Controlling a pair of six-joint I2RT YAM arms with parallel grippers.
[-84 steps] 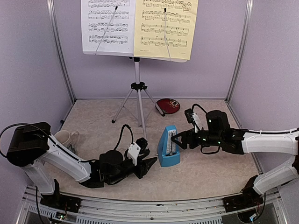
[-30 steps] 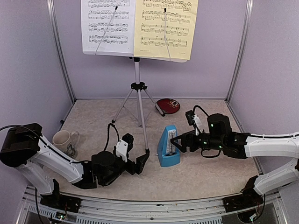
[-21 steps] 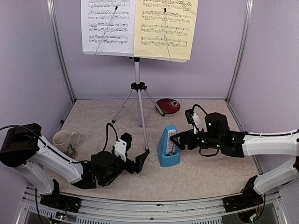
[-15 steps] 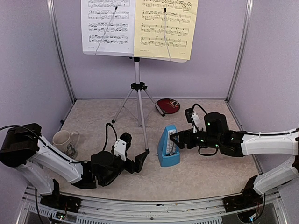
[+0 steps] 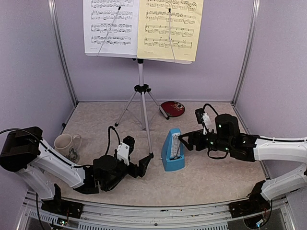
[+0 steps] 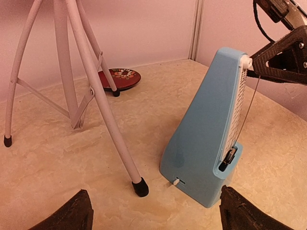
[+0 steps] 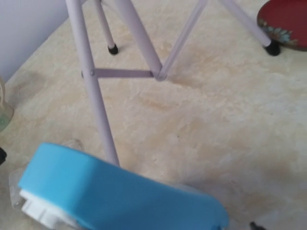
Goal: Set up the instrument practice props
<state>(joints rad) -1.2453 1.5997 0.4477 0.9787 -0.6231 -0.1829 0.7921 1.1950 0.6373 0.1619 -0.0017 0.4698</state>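
Observation:
The white music stand (image 5: pixel 140 86) on its silver tripod holds a white sheet (image 5: pixel 111 28) and a yellow sheet (image 5: pixel 170 29) at the back. The blue metronome (image 5: pixel 171 152) stands upright on the mat right of the tripod's near leg; it also shows in the left wrist view (image 6: pixel 206 139), its thin pendulum rod leaning right. My right gripper (image 5: pixel 182 140) is at the metronome's top, its black fingers (image 6: pixel 280 60) touching it there; its jaws are open. My left gripper (image 5: pixel 144 164) is open and empty, held well above the mat, facing the metronome.
A white mug (image 5: pixel 64 142) stands at the left by my left arm. A red plate (image 5: pixel 172 108) lies at the back behind a tripod foot (image 5: pixel 166 117). The tripod's near foot (image 6: pixel 140 188) is just left of the metronome. Walls close in on three sides.
My left gripper has drawn back to the left, away from the metronome. My right gripper has shifted a little to the right at the metronome's top. The metronome stays in place.

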